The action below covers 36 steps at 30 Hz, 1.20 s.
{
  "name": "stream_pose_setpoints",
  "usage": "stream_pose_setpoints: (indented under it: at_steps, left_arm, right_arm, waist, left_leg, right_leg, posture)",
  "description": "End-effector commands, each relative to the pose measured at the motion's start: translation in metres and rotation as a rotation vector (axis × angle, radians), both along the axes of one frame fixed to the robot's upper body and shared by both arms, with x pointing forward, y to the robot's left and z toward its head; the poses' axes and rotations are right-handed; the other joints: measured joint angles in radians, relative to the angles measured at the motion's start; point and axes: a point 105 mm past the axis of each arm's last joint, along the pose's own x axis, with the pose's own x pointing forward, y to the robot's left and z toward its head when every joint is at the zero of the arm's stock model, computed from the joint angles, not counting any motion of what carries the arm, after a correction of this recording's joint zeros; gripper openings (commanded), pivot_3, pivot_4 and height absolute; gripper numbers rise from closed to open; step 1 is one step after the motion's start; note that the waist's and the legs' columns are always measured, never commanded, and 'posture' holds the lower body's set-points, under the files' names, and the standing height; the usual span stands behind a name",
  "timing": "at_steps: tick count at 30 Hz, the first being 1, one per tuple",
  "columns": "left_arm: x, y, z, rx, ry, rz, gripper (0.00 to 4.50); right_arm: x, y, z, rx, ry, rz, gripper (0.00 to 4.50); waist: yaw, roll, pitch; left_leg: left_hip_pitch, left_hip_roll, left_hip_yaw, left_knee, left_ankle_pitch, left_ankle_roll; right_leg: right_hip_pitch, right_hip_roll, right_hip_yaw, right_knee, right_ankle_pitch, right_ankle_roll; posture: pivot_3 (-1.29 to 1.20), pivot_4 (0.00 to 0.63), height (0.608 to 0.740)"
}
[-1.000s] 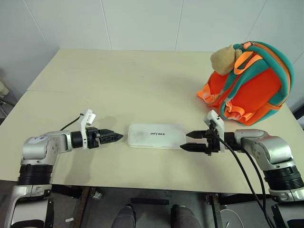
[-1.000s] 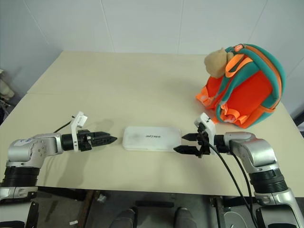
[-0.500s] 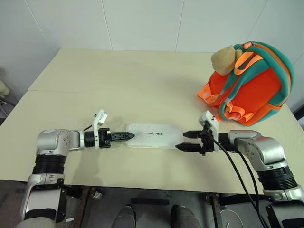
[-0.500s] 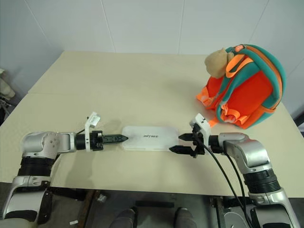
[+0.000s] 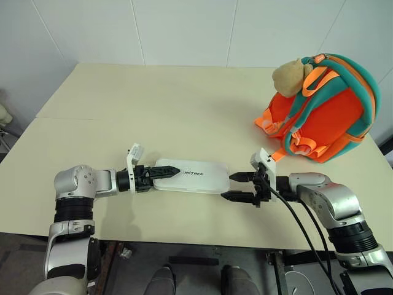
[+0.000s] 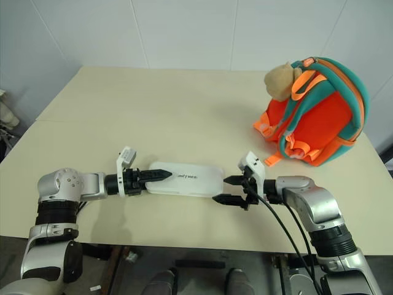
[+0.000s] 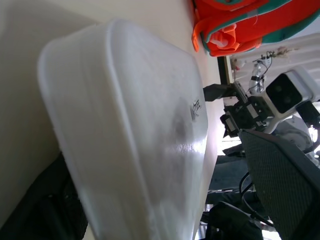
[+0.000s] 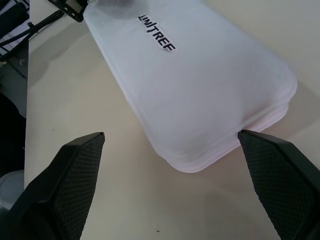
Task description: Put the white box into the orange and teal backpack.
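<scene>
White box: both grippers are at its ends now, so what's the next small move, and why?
Probably ease the right gripper a little further in over the white box's near end. Its jaws stand wide open just short of that end, while the left gripper already reaches over the opposite end. The box lies flat on the table.

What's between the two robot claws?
The white box lies flat on the table between the left gripper and right gripper, seen in the left eye view.
</scene>
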Motion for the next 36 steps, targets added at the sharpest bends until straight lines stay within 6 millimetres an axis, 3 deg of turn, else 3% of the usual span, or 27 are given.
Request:
stream_pose_setpoints:
  at_steps: [1,9,16,20,24,27,29,33,36]
  left_arm:
    - [-0.005,-0.011,-0.008,-0.022,0.071,-0.038,4.46]
    - [-0.022,-0.019,-0.005,-0.049,0.123,-0.141,4.46]
    - [-0.025,-0.022,-0.007,-0.05,0.136,-0.155,4.46]
    - [-0.012,-0.022,-0.015,-0.01,0.107,-0.074,3.52]
    - [-0.014,-0.024,-0.013,-0.035,0.096,-0.076,2.22]
    - [-0.013,-0.023,-0.013,-0.037,0.08,-0.057,1.48]
    - [-0.011,-0.021,-0.014,-0.025,0.06,-0.041,1.37]
    - [0.005,-0.01,-0.014,0.047,-0.084,0.042,1.37]
    - [0.007,-0.006,-0.009,0.03,-0.119,0.05,1.37]
  right_arm:
    - [0.0,-0.001,0.01,-0.002,-0.06,0.015,4.5]
    - [-0.001,-0.017,0.005,-0.031,-0.077,-0.043,4.5]
    - [-0.005,-0.031,-0.002,-0.062,-0.087,-0.091,4.5]
    - [-0.008,-0.038,-0.005,-0.077,-0.09,-0.114,4.5]
    - [-0.011,-0.051,0.005,-0.04,-0.104,-0.182,4.5]
    - [-0.009,-0.062,0.011,-0.035,-0.134,-0.242,4.5]
    - [-0.005,-0.075,0.019,-0.035,-0.167,-0.305,4.5]
    - [0.025,-0.133,0.067,-0.021,-0.327,-0.58,4.5]
    - [0.037,-0.144,0.085,-0.015,-0.375,-0.643,4.5]
  waist:
    - [0.0,0.0,0.0]
    - [-0.001,0.0,0.0]
    - [-0.001,0.0,0.0]
    - [-0.001,0.0,0.0]
    - [0.0,0.0,0.0]
    - [0.0,0.0,0.0]
    - [0.0,0.0,0.0]
    - [-0.002,0.0,0.0]
    - [-0.007,-0.001,-0.001]
  left_leg:
    - [0.0,0.0,0.0,0.0,0.0,0.0]
    - [0.0,0.0,0.0,0.0,-0.001,-0.001]
    - [0.0,0.0,0.0,0.0,-0.001,-0.001]
    - [0.0,0.0,0.0,0.001,-0.001,-0.001]
    - [-0.001,0.0,0.0,0.002,-0.001,-0.001]
    - [0.0,0.0,0.0,0.003,-0.001,-0.001]
    - [0.0,0.0,0.001,0.004,-0.001,0.0]
    - [0.0,0.0,0.003,0.006,-0.001,0.0]
    - [0.0,0.001,0.005,0.006,0.001,0.003]
  right_leg:
    - [0.0,0.0,0.0,0.0,0.0,0.0]
    - [0.0,0.0,0.0,0.0,0.0,0.0]
    - [0.0,0.0,0.0,-0.001,0.0,0.0]
    - [0.0,0.0,0.0,-0.001,0.0,0.0]
    - [0.0,0.0,0.0,-0.001,0.0,0.0]
    - [0.001,0.0,0.0,-0.001,0.0,0.0]
    - [0.001,0.0,0.0,-0.001,0.0,0.0]
    - [0.001,-0.001,0.0,-0.005,0.003,-0.007]
    - [0.004,0.0,0.001,-0.013,0.006,-0.016]
  posture:
    - [0.0,0.15,0.74]
    - [0.0,0.15,0.74]
    - [0.0,0.15,0.74]
    - [0.0,0.15,0.74]
    - [0.0,0.15,0.74]
    - [0.0,0.15,0.74]
    - [0.0,0.15,0.74]
    - [0.0,0.15,0.74]
    - [0.0,0.15,0.74]
